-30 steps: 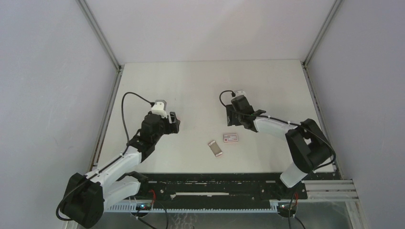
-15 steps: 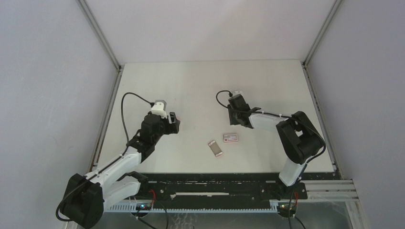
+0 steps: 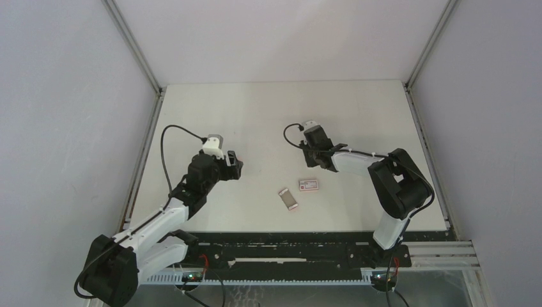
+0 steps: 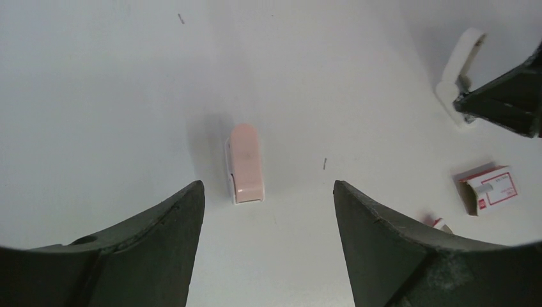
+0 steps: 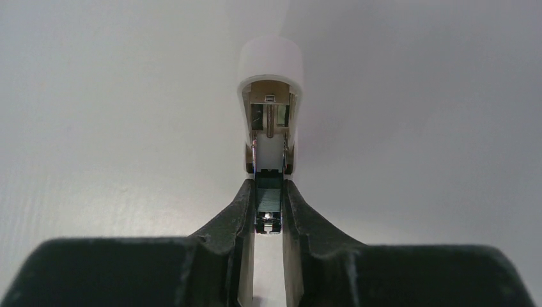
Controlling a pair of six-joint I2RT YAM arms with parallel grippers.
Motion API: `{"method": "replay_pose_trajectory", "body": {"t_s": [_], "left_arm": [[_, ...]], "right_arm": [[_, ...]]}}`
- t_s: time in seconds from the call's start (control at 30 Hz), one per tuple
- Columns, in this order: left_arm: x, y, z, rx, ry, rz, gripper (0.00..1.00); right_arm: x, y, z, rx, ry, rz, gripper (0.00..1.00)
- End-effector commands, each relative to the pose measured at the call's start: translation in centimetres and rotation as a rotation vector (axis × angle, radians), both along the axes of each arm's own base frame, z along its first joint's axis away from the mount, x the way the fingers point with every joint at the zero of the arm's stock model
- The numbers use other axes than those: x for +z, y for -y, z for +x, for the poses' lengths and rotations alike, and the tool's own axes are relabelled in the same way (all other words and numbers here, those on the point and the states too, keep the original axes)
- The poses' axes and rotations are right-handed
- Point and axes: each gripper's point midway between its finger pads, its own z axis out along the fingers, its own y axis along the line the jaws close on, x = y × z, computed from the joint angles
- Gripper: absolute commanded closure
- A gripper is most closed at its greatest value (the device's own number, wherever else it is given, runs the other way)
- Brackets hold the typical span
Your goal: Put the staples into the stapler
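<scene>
My right gripper [image 3: 316, 157] [image 5: 269, 211] is shut on the base of a small white stapler [image 5: 270, 70] whose top is swung open. A ribbed silvery-grey strip of staples [image 5: 269, 194] lies in its channel between my fingers. The left wrist view shows this white stapler [image 4: 461, 67] too, held at its base. The pink-red staple carton [image 3: 309, 185] [image 4: 489, 190] lies on the table with an end flap open. My left gripper [image 3: 231, 165] [image 4: 267, 188] is open and empty, hovering above the table.
A pink mini stapler [image 3: 289, 199] [image 4: 246, 163] lies shut on the table, ahead of my left gripper and left of the carton. A tan box with white ends [image 4: 438, 223] lies beside the carton. Grey walls enclose the white table [image 3: 268, 109].
My right gripper has moved a little left and farther back and closed on the white stapler, and its elbow has swung left. The left arm has hardly moved.
</scene>
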Motion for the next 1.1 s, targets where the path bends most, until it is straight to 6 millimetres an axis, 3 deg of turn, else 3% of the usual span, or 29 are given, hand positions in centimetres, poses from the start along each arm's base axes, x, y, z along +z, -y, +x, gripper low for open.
{"method": "replay_pose_trajectory", "body": {"t_s": [0.0,0.23,0.47,0.63,0.8,0.93,1.07], "left_arm": [[1.7,1.7,-0.4,-0.076,0.059,-0.099,0.22],[3.0,3.9,-2.0,-0.176,0.071,-0.24,0.22],[1.9,4.4,-3.5,-0.211,0.031,-0.293,0.22],[1.3,5.7,-3.9,-0.269,-0.014,-0.329,0.22],[1.4,7.0,-3.4,-0.306,-0.034,-0.371,0.21],[1.3,7.8,-3.1,-0.331,-0.06,-0.387,0.21],[1.0,8.2,-2.5,-0.331,-0.09,-0.382,0.21]], "right_arm": [[3.3,-5.4,-0.2,0.244,0.116,0.074,1.0],[3.6,-11.6,-3.7,0.506,0.126,0.14,1.0],[3.0,-15.5,-7.4,0.703,0.088,0.203,1.0],[2.3,-16.3,-8.1,0.725,0.072,0.206,0.97],[2.6,-16.2,-7.9,0.69,0.079,0.204,0.72],[3.8,-16.0,-7.8,0.648,0.098,0.236,0.57],[6.2,-15.5,-8.2,0.569,0.118,0.311,0.54]]}}
